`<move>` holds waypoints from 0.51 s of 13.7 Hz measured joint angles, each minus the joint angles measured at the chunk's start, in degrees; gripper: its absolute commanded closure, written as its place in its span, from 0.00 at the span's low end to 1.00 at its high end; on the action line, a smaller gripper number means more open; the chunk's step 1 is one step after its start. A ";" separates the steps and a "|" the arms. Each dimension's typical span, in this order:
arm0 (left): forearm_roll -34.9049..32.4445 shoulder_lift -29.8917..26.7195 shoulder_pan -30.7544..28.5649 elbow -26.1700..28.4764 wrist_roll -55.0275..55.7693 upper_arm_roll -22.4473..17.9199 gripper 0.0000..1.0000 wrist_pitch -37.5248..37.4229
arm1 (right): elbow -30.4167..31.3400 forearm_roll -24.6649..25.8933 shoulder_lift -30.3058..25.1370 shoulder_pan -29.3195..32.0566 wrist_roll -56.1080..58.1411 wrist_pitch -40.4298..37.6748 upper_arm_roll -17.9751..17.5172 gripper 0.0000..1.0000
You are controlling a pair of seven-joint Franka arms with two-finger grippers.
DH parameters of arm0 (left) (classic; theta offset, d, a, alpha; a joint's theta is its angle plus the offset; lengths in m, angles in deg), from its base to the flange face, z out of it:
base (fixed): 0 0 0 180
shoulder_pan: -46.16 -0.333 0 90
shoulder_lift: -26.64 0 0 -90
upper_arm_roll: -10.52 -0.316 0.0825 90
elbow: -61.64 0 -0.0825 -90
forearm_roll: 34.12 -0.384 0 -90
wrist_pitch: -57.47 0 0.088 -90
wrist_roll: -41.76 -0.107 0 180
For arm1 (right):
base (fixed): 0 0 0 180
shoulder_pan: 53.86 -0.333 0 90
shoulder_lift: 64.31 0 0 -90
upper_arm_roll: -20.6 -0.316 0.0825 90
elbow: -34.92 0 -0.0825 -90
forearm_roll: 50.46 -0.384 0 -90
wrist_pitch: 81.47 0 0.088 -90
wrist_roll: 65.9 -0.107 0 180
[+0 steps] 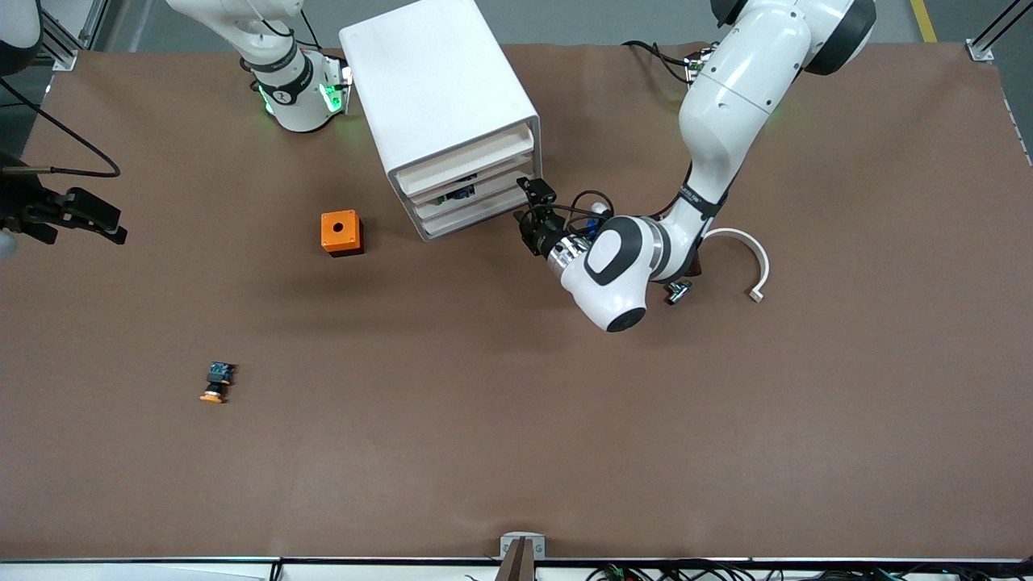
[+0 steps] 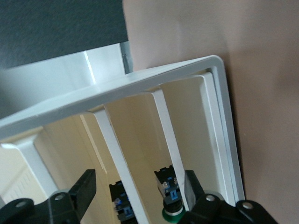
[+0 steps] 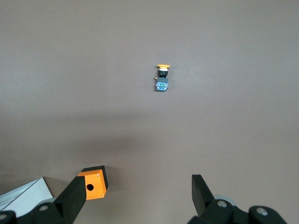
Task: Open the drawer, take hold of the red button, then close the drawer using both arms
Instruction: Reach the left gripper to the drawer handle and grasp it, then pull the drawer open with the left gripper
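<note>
The white drawer cabinet [image 1: 440,97] stands toward the robots' bases, its drawers [image 1: 472,194] pushed in. My left gripper [image 1: 534,216] is at the drawer fronts by the cabinet's corner. In the left wrist view it [image 2: 139,189] is open, its fingers [image 2: 86,186] on either side of a white drawer front edge [image 2: 122,168]. Through the gaps I see a green-capped part [image 2: 173,212] and a second black and blue body [image 2: 120,205] whose cap is hidden. No red cap is visible. My right gripper [image 1: 109,224] waits open, high over the right arm's end of the table [image 3: 138,193].
An orange box with a hole [image 1: 341,232] [image 3: 93,183] sits beside the cabinet, toward the right arm's end. An orange-yellow capped twin [image 1: 216,382] [image 3: 162,78] lies nearer the front camera. A white curved piece [image 1: 746,258] and a small metal part [image 1: 678,292] lie by the left arm.
</note>
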 measured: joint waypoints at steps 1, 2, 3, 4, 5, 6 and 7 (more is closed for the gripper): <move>0.68 0.48 0.27 -0.04 1.99 0.07 0.27 -0.01 | 0.00 0.00 0.00 0.00 0.00 0.00 0.01 0.00; 1.83 0.85 0.54 -0.07 3.91 0.18 0.29 -0.02 | 0.00 0.00 0.00 0.00 0.00 -0.01 0.01 0.00; 3.12 1.11 0.89 -0.09 5.52 0.29 0.30 -0.03 | 0.00 0.00 0.00 0.00 0.00 -0.03 0.01 0.00; 4.17 1.31 1.31 -0.14 7.16 0.32 0.31 -0.03 | 0.00 0.00 0.00 0.00 0.00 -0.04 0.01 0.00; 4.79 1.49 1.72 -0.20 8.75 0.34 0.33 -0.03 | 0.00 0.00 0.00 0.00 0.00 -0.05 0.01 0.00; 5.11 1.62 2.02 -0.25 9.85 0.39 0.34 -0.03 | 0.00 0.00 0.00 0.00 0.00 -0.08 0.02 0.00; 5.26 1.72 2.27 -0.26 10.53 0.47 0.36 -0.04 | 0.00 0.00 0.00 0.00 0.00 -0.09 0.02 0.00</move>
